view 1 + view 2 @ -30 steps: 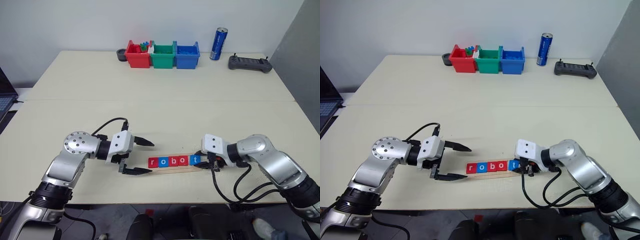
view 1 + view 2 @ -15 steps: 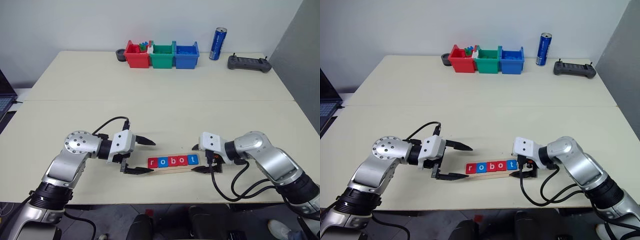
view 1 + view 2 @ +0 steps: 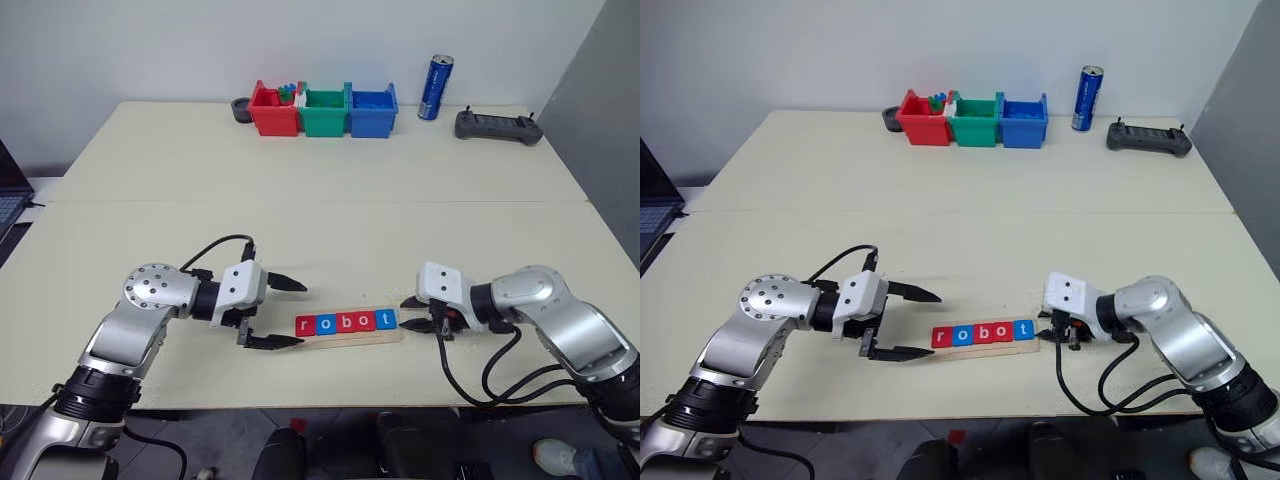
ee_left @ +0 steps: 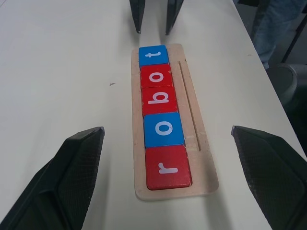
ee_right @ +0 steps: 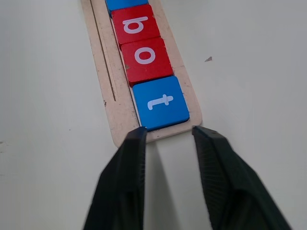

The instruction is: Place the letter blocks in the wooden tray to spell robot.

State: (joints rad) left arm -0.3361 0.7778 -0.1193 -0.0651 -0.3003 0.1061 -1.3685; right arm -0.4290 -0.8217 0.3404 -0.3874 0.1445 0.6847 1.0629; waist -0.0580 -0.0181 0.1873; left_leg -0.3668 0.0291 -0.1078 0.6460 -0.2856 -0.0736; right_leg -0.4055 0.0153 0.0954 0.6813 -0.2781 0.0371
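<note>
The wooden tray (image 3: pixel 345 338) lies near the table's front edge. In it the letter blocks stand in a row: red r (image 3: pixel 307 325), blue o (image 3: pixel 326 324), red b (image 3: pixel 346 323), red o (image 3: pixel 366 321), blue t (image 3: pixel 387 320). My left gripper (image 3: pixel 302 315) is wide open just off the tray's left end, its fingers straddling the r end in the left wrist view. My right gripper (image 5: pixel 168 130) sits just off the right end, beside the t (image 5: pixel 160 102). Its fingers stand a narrow gap apart with nothing between them.
Red (image 3: pixel 274 110), green (image 3: pixel 325 112) and blue (image 3: pixel 372 112) bins line the table's far edge, with a blue can (image 3: pixel 436 88) and a black controller (image 3: pixel 498 126) to their right. A laptop corner (image 3: pixel 8 190) shows at the far left.
My right gripper let go of the t block's end, opened wide, then narrowed and drew back to the right off the tray. The left gripper has stayed put.
</note>
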